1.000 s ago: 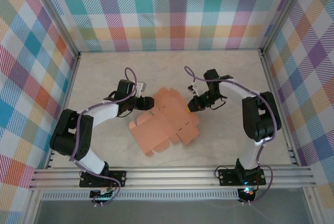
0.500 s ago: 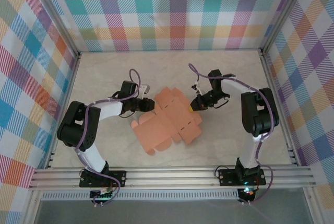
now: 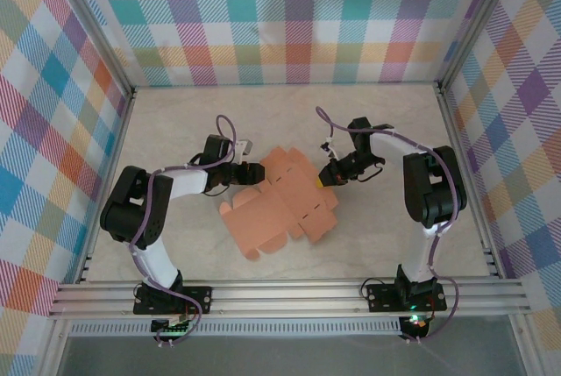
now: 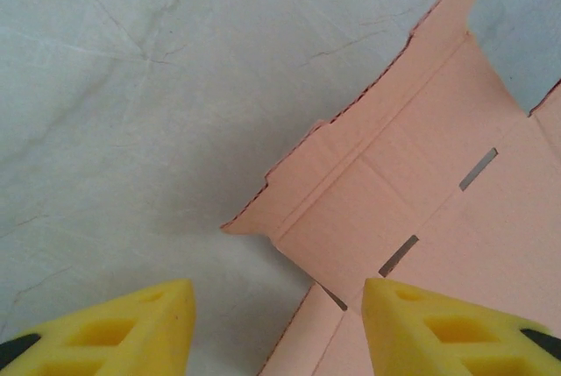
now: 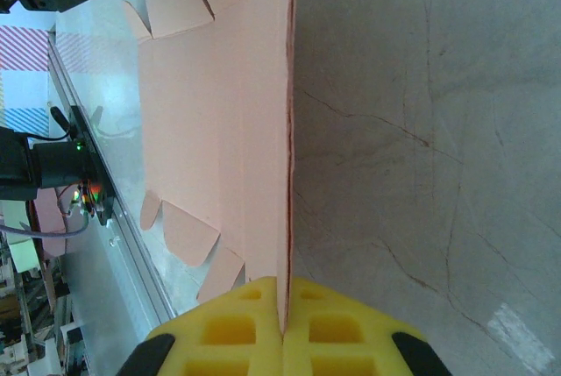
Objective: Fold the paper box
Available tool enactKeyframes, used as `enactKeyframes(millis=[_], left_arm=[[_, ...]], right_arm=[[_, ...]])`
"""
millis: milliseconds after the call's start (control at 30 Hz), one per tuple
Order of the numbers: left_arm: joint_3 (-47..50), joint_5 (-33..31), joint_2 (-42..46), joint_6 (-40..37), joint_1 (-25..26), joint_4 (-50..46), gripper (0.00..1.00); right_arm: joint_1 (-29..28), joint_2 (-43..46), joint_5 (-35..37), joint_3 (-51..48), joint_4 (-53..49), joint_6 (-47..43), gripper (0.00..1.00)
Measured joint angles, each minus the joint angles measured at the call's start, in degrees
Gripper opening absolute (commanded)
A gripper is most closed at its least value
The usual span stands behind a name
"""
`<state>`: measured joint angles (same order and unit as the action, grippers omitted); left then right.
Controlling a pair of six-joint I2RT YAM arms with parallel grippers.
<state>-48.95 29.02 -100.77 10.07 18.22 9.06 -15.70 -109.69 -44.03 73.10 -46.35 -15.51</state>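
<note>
The paper box (image 3: 279, 202) is a flat salmon-orange die-cut sheet with rounded flaps, lying mid-table. My left gripper (image 3: 251, 173) hovers at its left edge. In the left wrist view that gripper (image 4: 277, 330) is open. One yellow fingertip (image 4: 140, 323) is over bare table and the other over the sheet (image 4: 421, 192), whose notched corner lies between them ungripped. My right gripper (image 3: 326, 178) is at the sheet's right edge. In the right wrist view it (image 5: 285, 316) is shut on the sheet's thin edge (image 5: 210, 113).
The table (image 3: 175, 122) is pale marbled stone, boxed in by plaid walls on three sides. An aluminium rail (image 3: 289, 293) runs along the near edge, where both arm bases stand. Bare table lies behind and to either side of the sheet.
My left gripper has slid a little right onto the sheet's left edge; its fingers narrowed and then spread again. The right gripper stayed shut on the edge and barely moved.
</note>
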Motion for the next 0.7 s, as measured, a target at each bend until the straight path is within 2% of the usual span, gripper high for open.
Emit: enactKeyframes(millis=[233,300,500,567,700], left_arm=[[0.00,1.81,-1.99,1.49,0.02,0.57,0.38],[0.00,2.69,-2.03,1.99,0.02,0.83,0.30],[0.68,4.20,-1.66,2.08,0.46,1.90,0.23],[1.55,4.02,-0.90,0.98,0.79,1.75,0.16],[2.64,2.89,0.94,-2.10,2.29,1.53,0.13]], right_arm=[[0.00,-0.15,0.00,0.11,0.42,0.20,0.00],[0.00,-0.20,0.00,0.11,0.44,0.33,0.00],[0.00,-0.24,0.04,0.11,0.63,1.11,0.00],[0.00,-0.24,0.28,0.11,0.61,1.31,0.00],[-0.07,-0.24,0.98,0.11,0.59,1.53,0.00]])
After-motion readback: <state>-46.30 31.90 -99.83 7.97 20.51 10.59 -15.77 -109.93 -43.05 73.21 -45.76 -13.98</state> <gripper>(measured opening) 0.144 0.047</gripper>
